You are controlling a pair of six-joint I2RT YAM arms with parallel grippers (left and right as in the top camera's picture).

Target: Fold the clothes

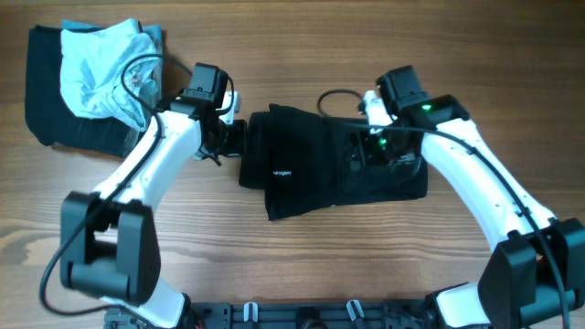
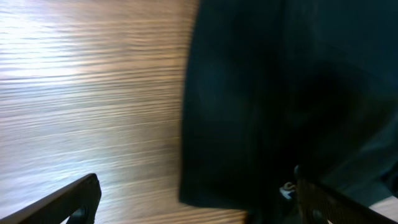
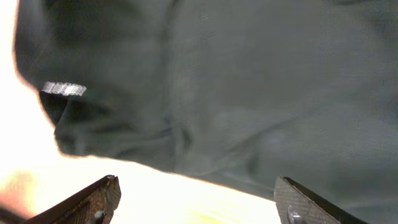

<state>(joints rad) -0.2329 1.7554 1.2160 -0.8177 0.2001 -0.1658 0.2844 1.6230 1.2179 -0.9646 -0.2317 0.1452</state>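
Observation:
A black garment [image 1: 311,164] lies partly folded in the middle of the wooden table, with small white lettering on its left half. My left gripper [image 1: 232,137] is open at the garment's left edge; in the left wrist view its fingers [image 2: 199,199] straddle the dark cloth edge [image 2: 273,93] without closing on it. My right gripper [image 1: 366,146] is open over the garment's right part; the right wrist view shows its fingers [image 3: 199,199] spread above the dark grey cloth [image 3: 249,81] with a white label [image 3: 64,89].
At the far left, a light blue garment [image 1: 101,68] lies crumpled on a dark folded pile [image 1: 50,91]. Cables run along both arms. Bare wood lies in front of the black garment [image 1: 302,265].

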